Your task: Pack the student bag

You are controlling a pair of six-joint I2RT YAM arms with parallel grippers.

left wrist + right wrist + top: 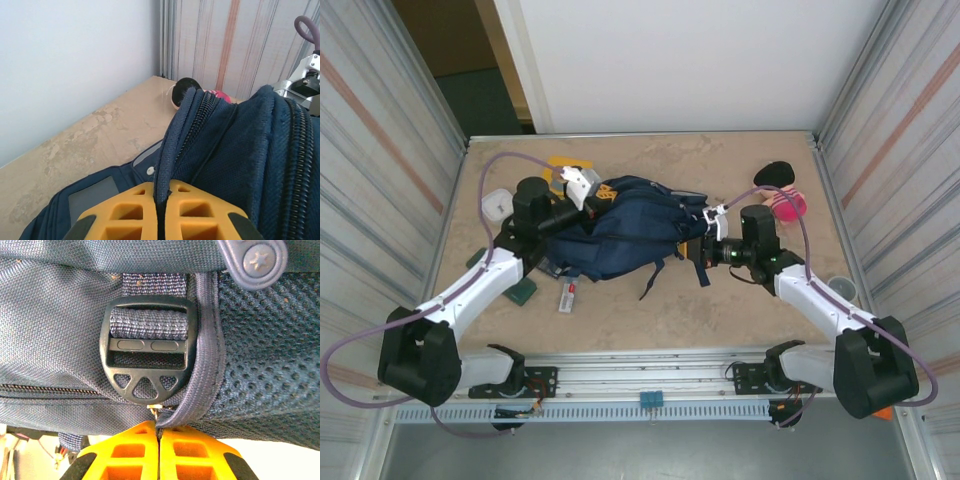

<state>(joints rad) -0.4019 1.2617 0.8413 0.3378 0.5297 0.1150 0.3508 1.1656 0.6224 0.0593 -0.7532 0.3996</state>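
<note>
From above we see the student bag (620, 238) lying in the middle of the table (740, 300), stretched between the two arms. The left gripper (592, 198) meets its left end and the right gripper (706, 243) meets its right end, but from up there we cannot tell how the jaws stand. The wrist cameras settle that. On the left wrist, the yellow fingers (125, 215) are pressed together on a fold of navy fabric beside a zipper (192, 127). A pink and black object (190, 89) sits on the table beyond the bag. On the right wrist, the yellow fingers (190, 455) are closed on the bag's piped seam just below a dark strap buckle (145, 346). A mesh panel (265, 355) lies to the right of that seam.
</note>
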